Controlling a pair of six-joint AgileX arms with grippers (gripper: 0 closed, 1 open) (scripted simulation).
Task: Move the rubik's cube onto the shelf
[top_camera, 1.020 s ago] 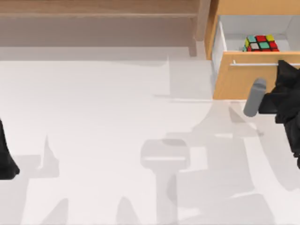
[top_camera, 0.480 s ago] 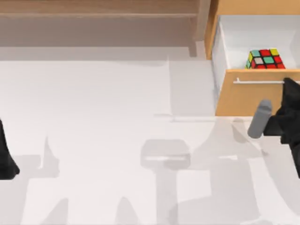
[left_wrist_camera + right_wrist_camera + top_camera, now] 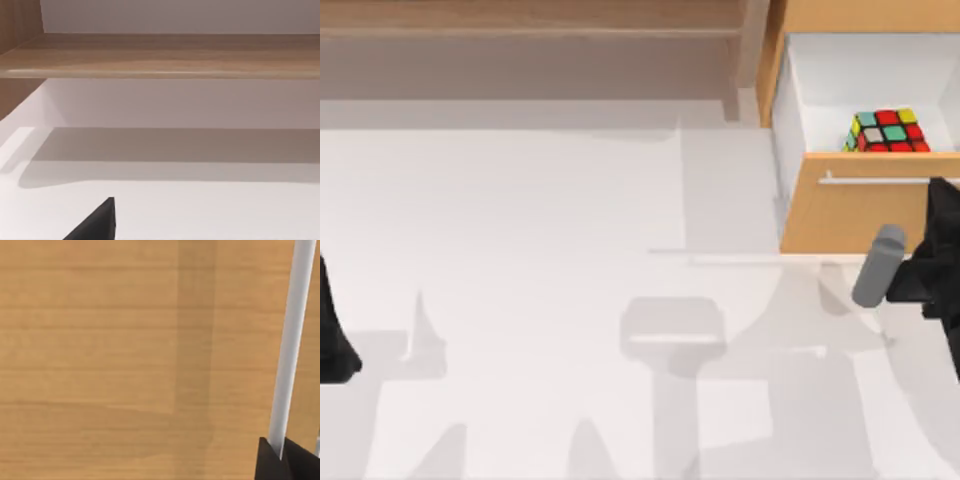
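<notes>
Since a second ago the drawer (image 3: 865,212) had slid farther out toward the table's front, carrying the rubik's cube (image 3: 887,131) with it, and my right gripper (image 3: 940,190) had travelled back along with the handle. At this moment that gripper sat at the top view's right edge, against the drawer front. From the right wrist camera, its dark fingertips (image 3: 272,460) were pinched on the thin metal handle (image 3: 290,347), narrow, with the orange-tan panel right behind. Cube rested inside the white drawer box, close behind the front panel, mixed colours face up. Shelf (image 3: 530,18) ran along the back of the table, left of the cabinet, with its upright post (image 3: 752,45) between them. Left arm (image 3: 332,325) sat parked at the table's left edge; I could not tell its finger state.
</notes>
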